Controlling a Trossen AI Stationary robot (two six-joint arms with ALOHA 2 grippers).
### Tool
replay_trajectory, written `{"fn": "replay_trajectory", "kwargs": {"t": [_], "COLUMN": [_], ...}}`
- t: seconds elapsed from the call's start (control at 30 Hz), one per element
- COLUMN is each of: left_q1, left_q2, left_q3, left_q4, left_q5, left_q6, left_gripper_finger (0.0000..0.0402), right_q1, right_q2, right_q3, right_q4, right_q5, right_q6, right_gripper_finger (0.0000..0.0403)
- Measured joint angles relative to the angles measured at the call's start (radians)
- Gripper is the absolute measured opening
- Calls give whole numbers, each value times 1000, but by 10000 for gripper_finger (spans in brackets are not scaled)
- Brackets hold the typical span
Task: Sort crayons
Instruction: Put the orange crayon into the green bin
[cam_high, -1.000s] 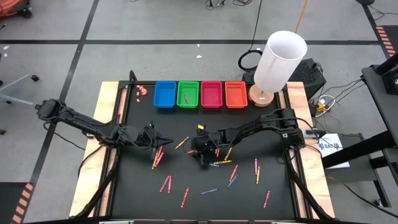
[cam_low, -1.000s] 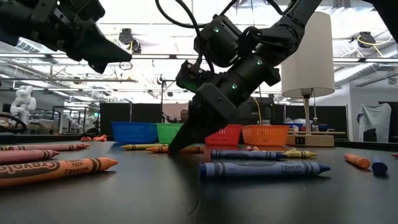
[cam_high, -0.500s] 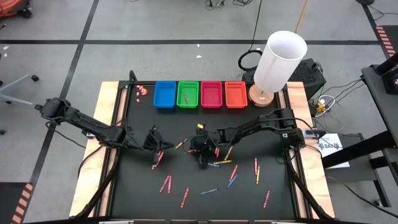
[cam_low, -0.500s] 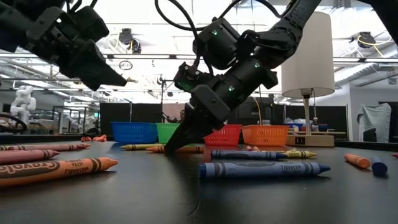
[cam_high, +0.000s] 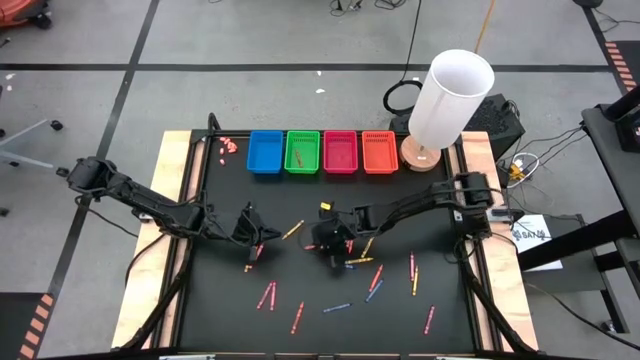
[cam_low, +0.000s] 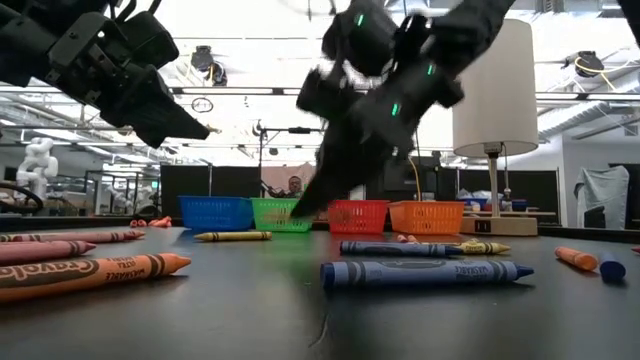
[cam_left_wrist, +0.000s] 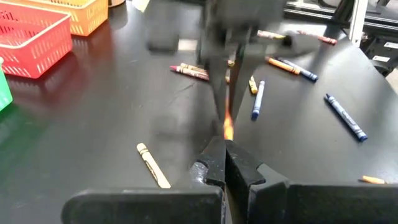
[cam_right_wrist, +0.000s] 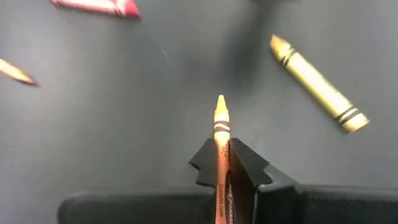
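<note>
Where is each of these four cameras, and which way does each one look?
High view: above the table, looking straight down; shows both arms, the left gripper, the right gripper and the baskets.
Low view: at tabletop height, looking level across the crayons into the room.
Left wrist view: on the left arm, looking past its shut fingers.
Right wrist view: on the right arm, looking past fingers shut on an orange crayon.
Shared: high and low views both show the lamp.

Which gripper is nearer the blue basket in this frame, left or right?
Left. The left gripper sits below the blue basket, almost in line with it. The right gripper sits lower and further right, below the pink basket.
</note>
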Motion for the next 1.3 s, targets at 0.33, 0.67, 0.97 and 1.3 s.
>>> {"fn": "replay_trajectory", "kwargs": {"t": [0.33,0.67,0.97,1.3], "left_q1": [0,0,1,1], "left_q2": [0,0,0,0], "left_q3": [0,0,0,0], "left_q4": [31,88,159,164], "left_q5": [-24,-68,-100,-121], "left_q6": [0,11,55,56], "left_gripper_finger": [1,1,1,1], "right_q1": [19,75,97,84], "right_q2": [-238,-361,-243,-55], "right_q3": [-6,-337,-529,-523], "right_q4": [-224,286,970,1397], "right_q5": [13,17,72,138], "right_q6": [-63,71,146,138], "right_gripper_finger": [1,0,0,0]}}
